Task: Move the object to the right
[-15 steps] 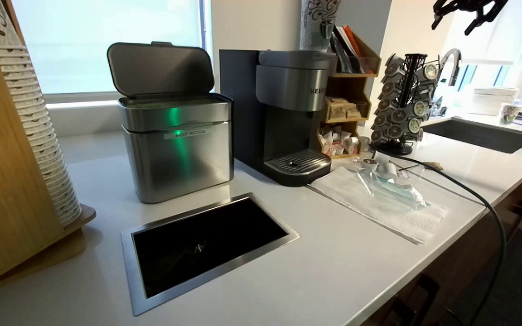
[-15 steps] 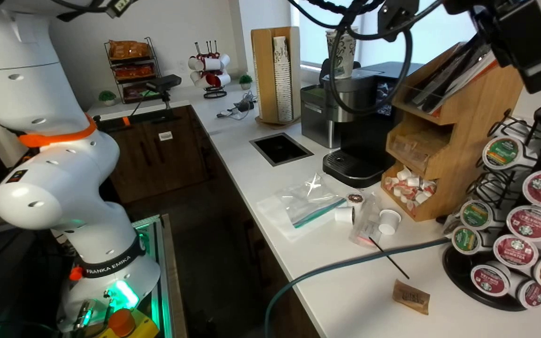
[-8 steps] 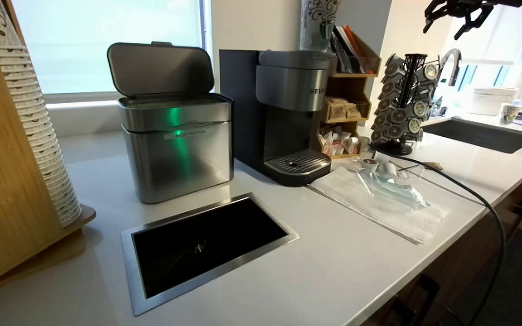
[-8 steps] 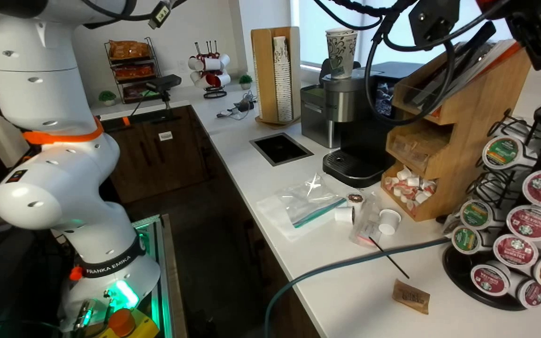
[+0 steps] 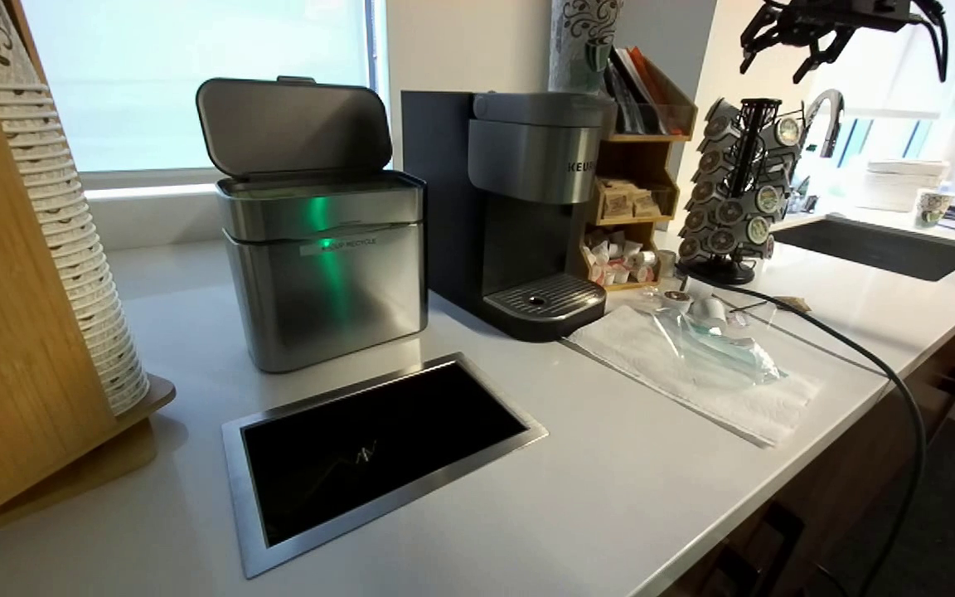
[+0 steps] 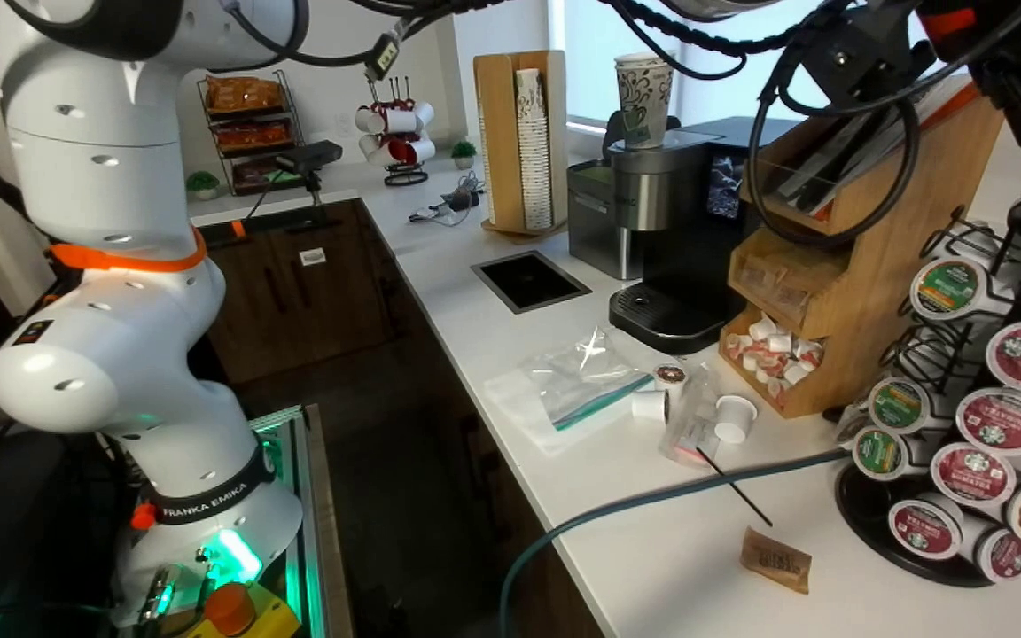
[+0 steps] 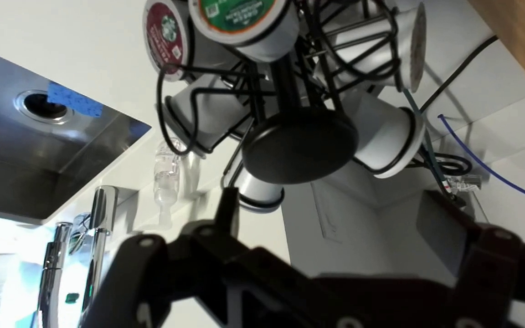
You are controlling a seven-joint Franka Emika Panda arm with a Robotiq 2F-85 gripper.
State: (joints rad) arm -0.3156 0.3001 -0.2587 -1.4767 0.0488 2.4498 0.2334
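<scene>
Hand spread wide and empty above the coffee-pod carousel on the bench, presumably for an overhead grasp. The task's object is uncertain; perhaps a pod, racked there lid outward, apparently for choosing.

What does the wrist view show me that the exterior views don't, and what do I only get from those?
Wrist view only: the sink drain and what looks like blue tape at its edge.

Exterior views only: the coffee maker, the steel bin and the zip bag, each in both exterior views.

Shared: the pod rack is in all three; the gripper shows open in the wrist view and in an exterior view.
</scene>
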